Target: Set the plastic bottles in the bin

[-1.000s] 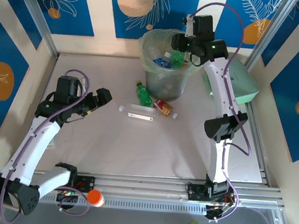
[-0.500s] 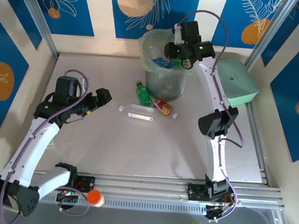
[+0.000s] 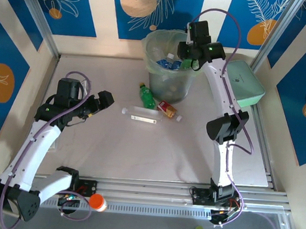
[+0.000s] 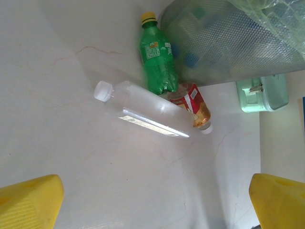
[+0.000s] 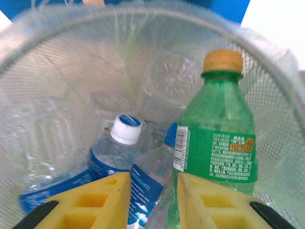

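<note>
Right claw [image 5: 153, 191]: yellow fingers drawn close together with a narrow slit between them, grasping nothing. Seen from above, it hangs over the bin [image 3: 169, 86] at the 2 o'clock part of the rim [image 3: 187, 55].

Left claw [image 4: 155, 200]: released, fingers spread wide with bare table between them. It hovers well apart from the bin, toward its 8 o'clock [image 3: 106, 98].

Bin: round, translucent, lined with a thin clear bag, standing at the 12 o'clock end of the table [image 3: 112, 143].

Bin contents, right wrist view:
- One green bottle [image 5: 217, 143] with a yellow cap, upright against the wall at 3 o'clock.
- One clear bottle with blue label [image 5: 109, 157] and a white cap, leaning at 8 o'clock.
- Further clear bottles beneath, count uncertain.

Bottles on the table, at the bin's 7 o'clock:
- Green bottle with yellow cap [image 4: 157, 59], lying just beside the bin wall.
- Red-labelled bottle [image 4: 193, 105], lying with its base at the green one's base.
- Long clear bottle [image 4: 143, 109] with a white cap, lying across the front of both and touching them.

Mint-green box [image 3: 245, 83]: flat, at the bin's 3 o'clock.
</note>
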Motion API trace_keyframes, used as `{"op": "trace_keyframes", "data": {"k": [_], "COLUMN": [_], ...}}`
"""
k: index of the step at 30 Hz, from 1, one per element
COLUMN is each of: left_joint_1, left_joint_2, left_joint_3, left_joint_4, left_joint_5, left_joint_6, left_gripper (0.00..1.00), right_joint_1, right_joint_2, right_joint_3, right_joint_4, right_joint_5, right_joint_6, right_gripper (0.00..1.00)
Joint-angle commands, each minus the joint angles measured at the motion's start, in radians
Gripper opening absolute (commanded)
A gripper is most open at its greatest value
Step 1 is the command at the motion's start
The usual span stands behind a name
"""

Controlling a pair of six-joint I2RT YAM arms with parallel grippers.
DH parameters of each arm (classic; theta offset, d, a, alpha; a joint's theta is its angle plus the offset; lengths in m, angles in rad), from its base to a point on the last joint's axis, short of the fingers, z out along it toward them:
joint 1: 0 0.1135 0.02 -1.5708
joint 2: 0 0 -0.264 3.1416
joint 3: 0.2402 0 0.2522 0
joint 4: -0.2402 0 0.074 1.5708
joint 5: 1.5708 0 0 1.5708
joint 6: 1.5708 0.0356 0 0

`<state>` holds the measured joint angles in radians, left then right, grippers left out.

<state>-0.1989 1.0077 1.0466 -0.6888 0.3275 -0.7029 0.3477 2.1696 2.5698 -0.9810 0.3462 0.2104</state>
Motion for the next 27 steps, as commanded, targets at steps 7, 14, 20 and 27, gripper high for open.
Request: {"op": "trace_keyframes", "data": {"k": [7,14,20,27], "left_joint_1": [-0.011,-0.014,-0.015,-0.017], "left_joint_2": [-0.008,-0.019,-0.005,0.008], "left_joint_3": [0.016,0.012,0.018,0.016], "left_joint_4": [-0.014,-0.022,-0.033,-0.027], "left_joint_5": [0.016,-0.006,-0.019,-0.044], "left_joint_6": [0.021,0.044,0.05,-0.003], "left_gripper": [0.99,0.99,0.99,0.99], "right_joint_1": [-0.048,-0.045,-0.023,-0.013], "right_joint_2": [0.113,0.122,0.057,-0.091], "right_joint_3": [0.133,0.029,0.014,0.037], "right_joint_4": [-0.036,-0.031,-0.02,-0.013], "right_joint_5": [-0.022,-0.037,-0.014,0.006], "right_joint_6": [0.05,0.05,0.022,0.005], "right_gripper": [0.31,0.23,0.23,0.34]}}
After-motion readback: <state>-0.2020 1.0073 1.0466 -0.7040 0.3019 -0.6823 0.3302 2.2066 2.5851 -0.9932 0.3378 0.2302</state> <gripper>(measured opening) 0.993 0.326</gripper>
